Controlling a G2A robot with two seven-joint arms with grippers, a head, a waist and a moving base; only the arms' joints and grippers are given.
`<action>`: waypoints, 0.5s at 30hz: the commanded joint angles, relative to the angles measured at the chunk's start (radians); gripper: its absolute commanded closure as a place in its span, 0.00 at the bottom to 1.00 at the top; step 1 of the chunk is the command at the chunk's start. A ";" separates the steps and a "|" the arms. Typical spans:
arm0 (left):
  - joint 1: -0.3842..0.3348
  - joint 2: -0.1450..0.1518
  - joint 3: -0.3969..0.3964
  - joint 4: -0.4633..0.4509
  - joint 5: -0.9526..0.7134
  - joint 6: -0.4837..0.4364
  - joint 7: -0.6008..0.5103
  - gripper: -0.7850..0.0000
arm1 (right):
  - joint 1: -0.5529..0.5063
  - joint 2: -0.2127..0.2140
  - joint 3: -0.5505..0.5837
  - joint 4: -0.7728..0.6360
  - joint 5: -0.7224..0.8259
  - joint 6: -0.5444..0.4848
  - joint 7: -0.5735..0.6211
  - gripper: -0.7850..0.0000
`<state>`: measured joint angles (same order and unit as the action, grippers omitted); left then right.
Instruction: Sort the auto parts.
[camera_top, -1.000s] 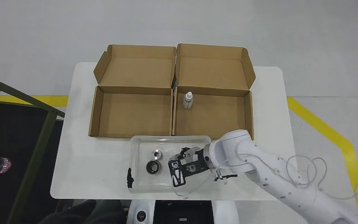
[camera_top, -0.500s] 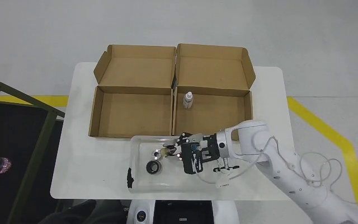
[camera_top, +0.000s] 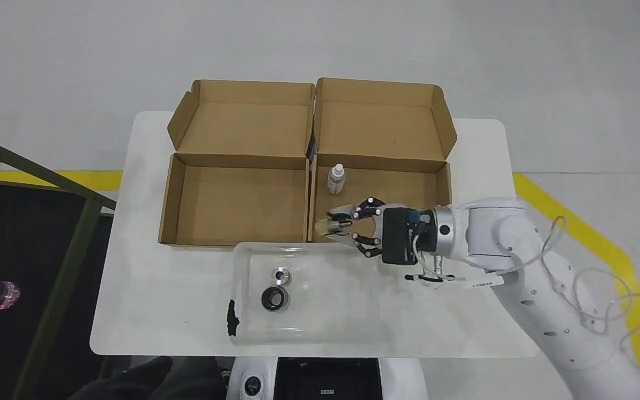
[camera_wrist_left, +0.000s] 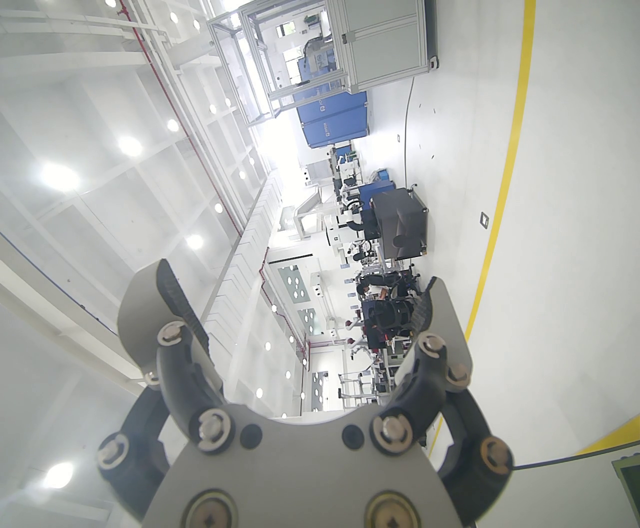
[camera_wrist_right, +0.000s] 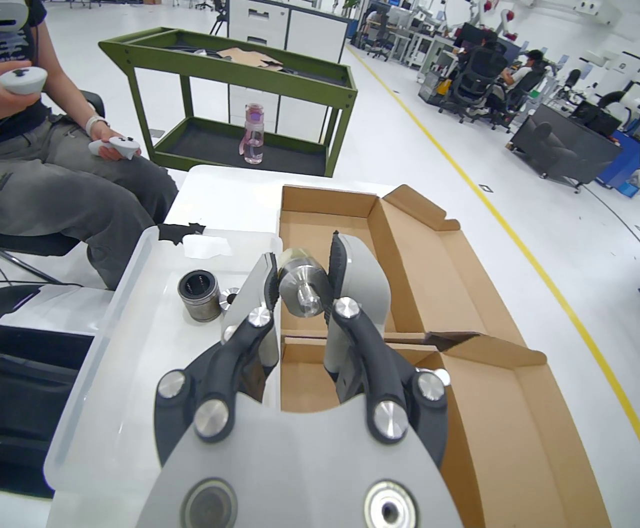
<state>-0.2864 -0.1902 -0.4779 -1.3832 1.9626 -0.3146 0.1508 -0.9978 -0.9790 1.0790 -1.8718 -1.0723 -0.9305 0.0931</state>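
Far on the table (camera_top: 140, 290), the left box (camera_top: 240, 210) and right box (camera_top: 400, 212) sit side by side, a small bottle (camera_top: 337, 179) far-left in the right one. Nearer, a tray (camera_top: 300, 247) holds a linear bearing (camera_top: 273, 297), with a fitting (camera_top: 281, 275) just behind. A metal part (camera_top: 323, 227) hangs over the right box's near-left corner.

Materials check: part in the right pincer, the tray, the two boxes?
Part in the right pincer: looks like machined metal, bright silver with sharp highlights. Tray: probably plastic, frosted, with see-through walls. Boxes: brown cardboard, matte, with folded flaps.
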 joint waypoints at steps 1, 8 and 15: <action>0.000 0.000 0.000 0.000 0.000 0.000 0.000 0.00 | -0.010 0.003 0.019 0.001 0.000 0.001 -0.007 1.00; 0.000 0.000 0.000 0.000 0.000 0.000 0.000 0.00 | -0.023 0.008 0.063 0.021 -0.008 0.020 0.005 1.00; 0.000 0.000 0.000 0.000 0.000 0.000 0.000 0.00 | 0.001 0.006 0.065 0.075 -0.019 0.051 0.066 1.00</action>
<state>-0.2864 -0.1902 -0.4779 -1.3832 1.9626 -0.3146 0.1508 -1.0014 -0.9726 1.1451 -1.8037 -1.0914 -0.8814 0.1530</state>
